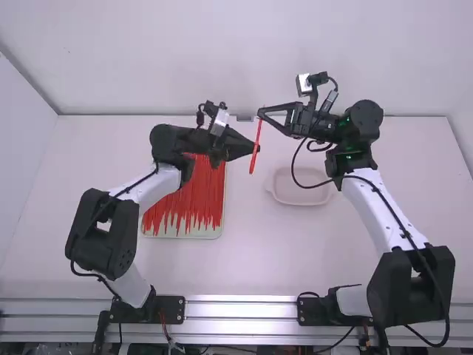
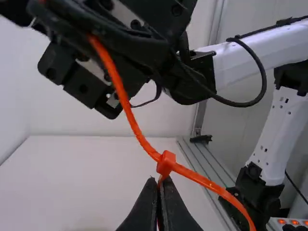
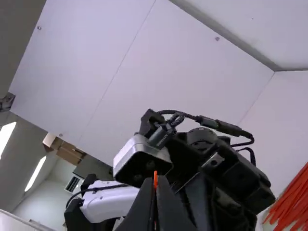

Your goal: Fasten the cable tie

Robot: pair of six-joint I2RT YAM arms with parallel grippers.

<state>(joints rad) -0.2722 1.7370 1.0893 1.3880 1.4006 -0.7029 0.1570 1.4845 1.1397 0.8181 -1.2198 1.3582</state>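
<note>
— Where's the cable tie [image 1: 255, 146]?
— Aloft, over the tabletop [image 1: 295, 237] toward its far edge. My left jaws clench it by its head and my right jaws pinch its upper end.
— Risk?
— That end could slip out (the grip looks thin) if I pull skewed.

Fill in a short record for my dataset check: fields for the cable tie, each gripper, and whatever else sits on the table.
cable tie: orange, held in the air between both grippers, roughly upright above the table
left gripper: shut on the cable tie right by its head
right gripper: shut on the tie's upper end
tray: on the table under the left arm, holding a pile of spare ties
bowl: white, on the table between the tray and the right arm
</note>
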